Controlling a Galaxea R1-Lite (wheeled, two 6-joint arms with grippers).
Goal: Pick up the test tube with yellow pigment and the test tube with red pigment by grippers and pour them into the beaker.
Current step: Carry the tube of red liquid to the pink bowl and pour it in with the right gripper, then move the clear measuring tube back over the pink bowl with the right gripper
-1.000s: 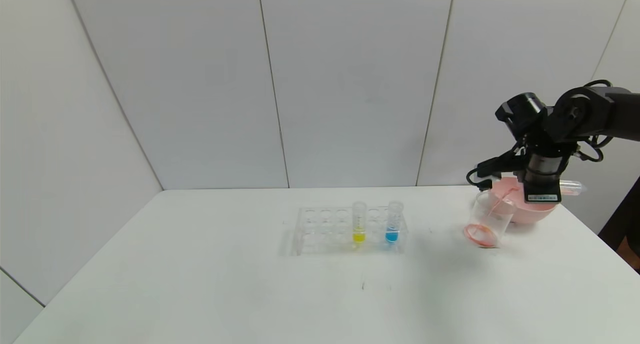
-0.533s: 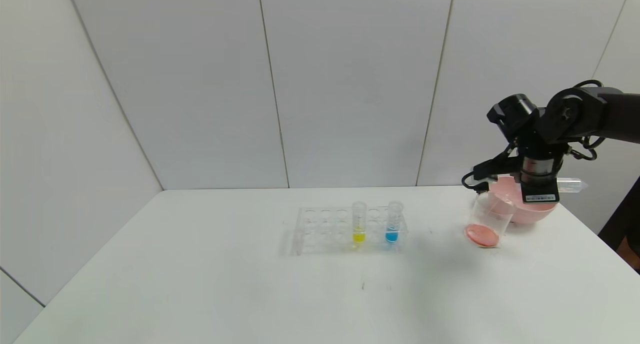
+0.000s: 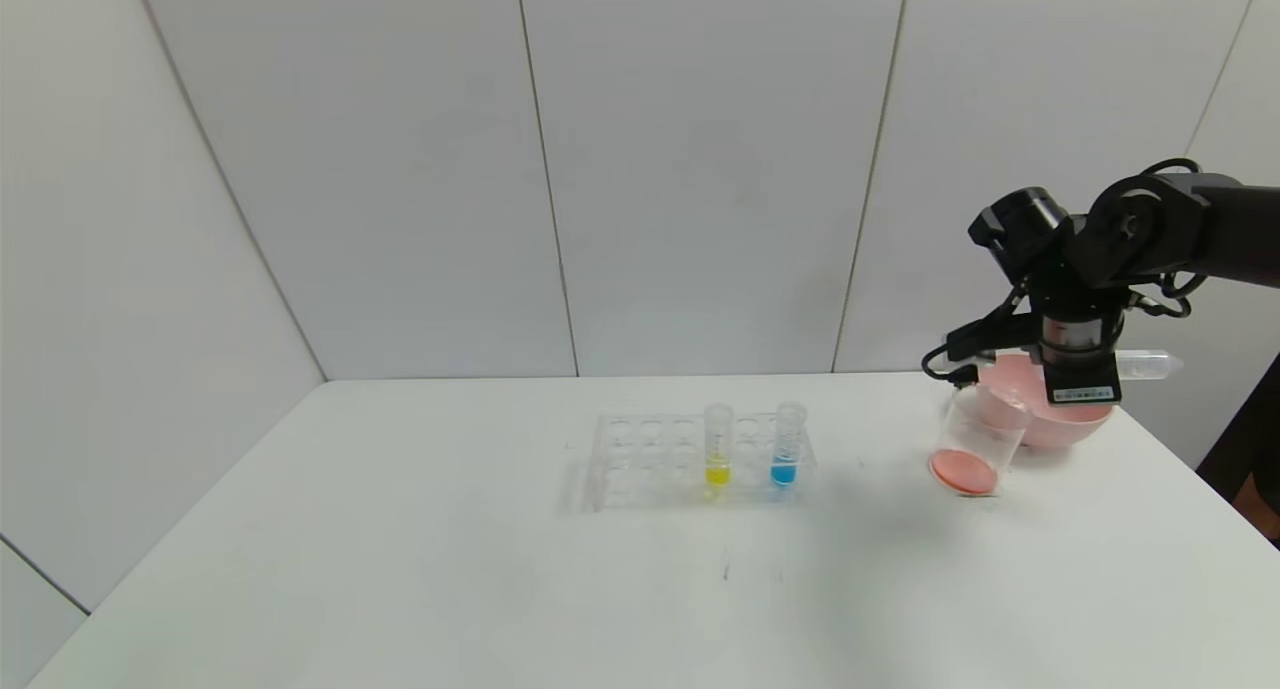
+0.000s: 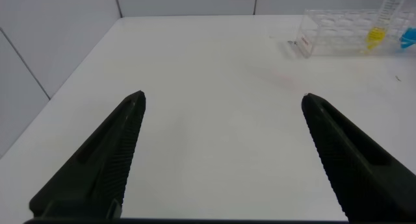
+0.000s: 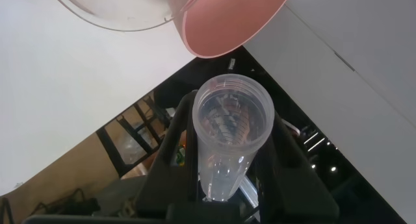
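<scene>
Holding the test tube with red pigment [image 5: 229,130] between closed fingers, the right gripper [image 3: 1080,384] hangs over the far right of the table [image 3: 400,569], just above the pink bowl [image 3: 1060,424] and beside the beaker [image 3: 975,439]. The fingertips themselves are hidden behind the wrist in the head view. The tube lies about level there, only its rounded end poking out to the right; in the right wrist view it looks drained, its open mouth toward the camera. The beaker stands on the table with red liquid at its bottom, touching or overlapping the bowl rim, can't tell which.

The test tube with yellow pigment [image 3: 718,444] stands upright in the clear rack [image 3: 640,464] mid-table, the blue tube [image 3: 787,444] two holes to its right. Rack edges are faint against the white top.

Left arm doesn't show in the head view. The left wrist view shows the left gripper [image 4: 221,113] with jaws spread wide and nothing between them, well above the left part of the table, rack cut off at the frame corner.

Table is plain white, with a few small dark marks near its front middle. Grey-white wall panels behind and at left. Wide bare surface lies in front of and left of the rack; the bowl sits close to the right table edge, with dark floor beyond.
</scene>
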